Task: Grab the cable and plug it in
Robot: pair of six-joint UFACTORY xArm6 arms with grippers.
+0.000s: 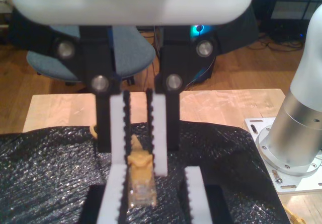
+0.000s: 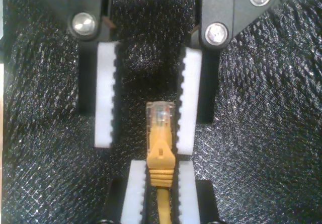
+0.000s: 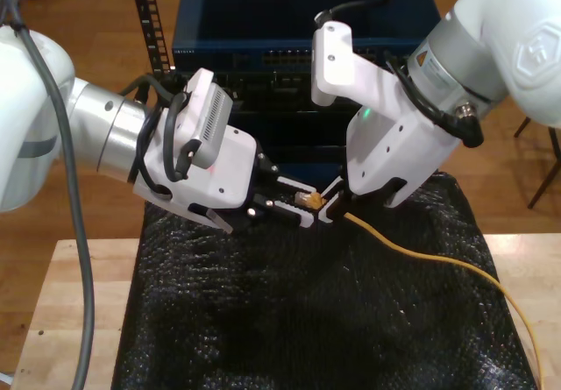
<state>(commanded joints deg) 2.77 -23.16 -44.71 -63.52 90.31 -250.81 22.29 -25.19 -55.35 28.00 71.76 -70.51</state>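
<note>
step: handoff, my first gripper [image 2: 161, 201] pinching the cable [image 2: 160, 156] behind its plug [image 2: 160, 116]
second gripper [image 2: 148, 100]: spread around plug
next: probably clamp it, first lets go

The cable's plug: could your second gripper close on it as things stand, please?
Probably yes: the plug sits inside my second gripper, open, nothing between, while my first gripper clamps the cable behind it.

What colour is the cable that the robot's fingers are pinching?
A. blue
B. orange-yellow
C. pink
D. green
B: the cable pinched in my first gripper is orange-yellow, with a clear plug at its tip.
</note>
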